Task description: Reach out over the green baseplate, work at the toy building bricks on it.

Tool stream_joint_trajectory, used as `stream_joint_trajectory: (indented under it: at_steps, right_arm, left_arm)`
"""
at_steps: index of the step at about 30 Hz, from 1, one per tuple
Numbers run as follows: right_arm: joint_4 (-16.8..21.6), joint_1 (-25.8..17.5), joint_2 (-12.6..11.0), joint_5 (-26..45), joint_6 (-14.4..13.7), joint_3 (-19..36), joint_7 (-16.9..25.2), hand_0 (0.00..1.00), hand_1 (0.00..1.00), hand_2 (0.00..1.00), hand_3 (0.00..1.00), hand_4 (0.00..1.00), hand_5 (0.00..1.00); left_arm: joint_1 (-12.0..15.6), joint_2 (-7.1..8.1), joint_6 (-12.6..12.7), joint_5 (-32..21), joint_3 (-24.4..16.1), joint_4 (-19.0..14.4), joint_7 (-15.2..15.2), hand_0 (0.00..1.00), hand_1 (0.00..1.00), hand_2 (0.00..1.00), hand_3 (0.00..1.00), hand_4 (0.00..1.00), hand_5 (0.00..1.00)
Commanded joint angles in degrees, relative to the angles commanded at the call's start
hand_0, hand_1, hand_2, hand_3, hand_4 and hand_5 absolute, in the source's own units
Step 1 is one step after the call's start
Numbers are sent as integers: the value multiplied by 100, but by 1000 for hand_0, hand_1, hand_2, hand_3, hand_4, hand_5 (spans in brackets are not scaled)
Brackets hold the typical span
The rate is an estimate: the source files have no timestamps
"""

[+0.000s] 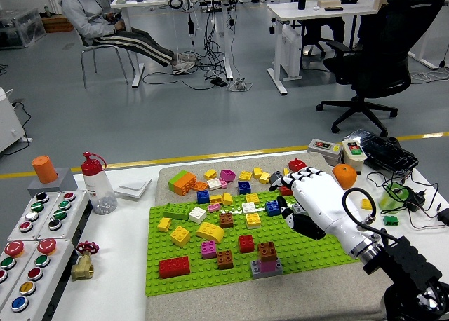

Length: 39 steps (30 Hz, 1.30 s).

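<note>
The green baseplate (231, 275) lies on a grey mat in the middle of the table. It carries several bricks: a long red one (174, 266), a brown one on a grey-purple stack (266, 258), a red one (246, 243), a yellow one (210, 230) and a blue one (272, 207). My white right hand (289, 195) hovers over the plate's back right corner, fingers loosely bent, with nothing seen in them. Its fingertips (282, 184) are close to a grey brick (276, 176). Loose bricks, among them an orange-green block (182, 182), lie on the mat behind the plate.
An orange (344, 175) and a switch box (325, 150) lie just behind my right hand. Cables and a green object (395, 195) are at the right edge. A red-capped bottle (98, 186), button panels (35, 244) and a brass valve (83, 263) stand at the left.
</note>
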Motion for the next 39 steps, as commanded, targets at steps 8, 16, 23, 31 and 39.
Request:
stream_joint_trajectory:
  at_steps: [8, 16, 23, 31, 39]
  right_arm:
    - [-107, 257, -111, 132, 109, 87, -15, 733, 672, 689, 650, 338, 244]
    - [-311, 611, -169, 464, 252, 79, 19, 736, 679, 713, 666, 338, 242]
    - [-360, 784, -218, 683, 337, 76, 47, 739, 686, 724, 676, 339, 242]
    - [-379, 821, -267, 737, 380, 22, 46, 741, 688, 727, 679, 340, 242]
    - [-398, 808, -273, 775, 405, 27, 48, 742, 691, 728, 685, 345, 246]
  left_arm:
    - [-17, 8, -9, 3, 5, 1, -4, 661, 629, 641, 439, 360, 998]
    - [-56, 30, 26, -51, 13, 5, -27, 661, 627, 635, 434, 359, 998]
    - [-80, 33, 41, -77, 35, 8, -30, 661, 627, 635, 434, 358, 998]
    - [-44, 10, 37, -56, 33, 3, -23, 661, 628, 635, 434, 357, 998]
    - [-22, -4, 20, -20, 23, -3, 0, 661, 628, 639, 440, 357, 998]
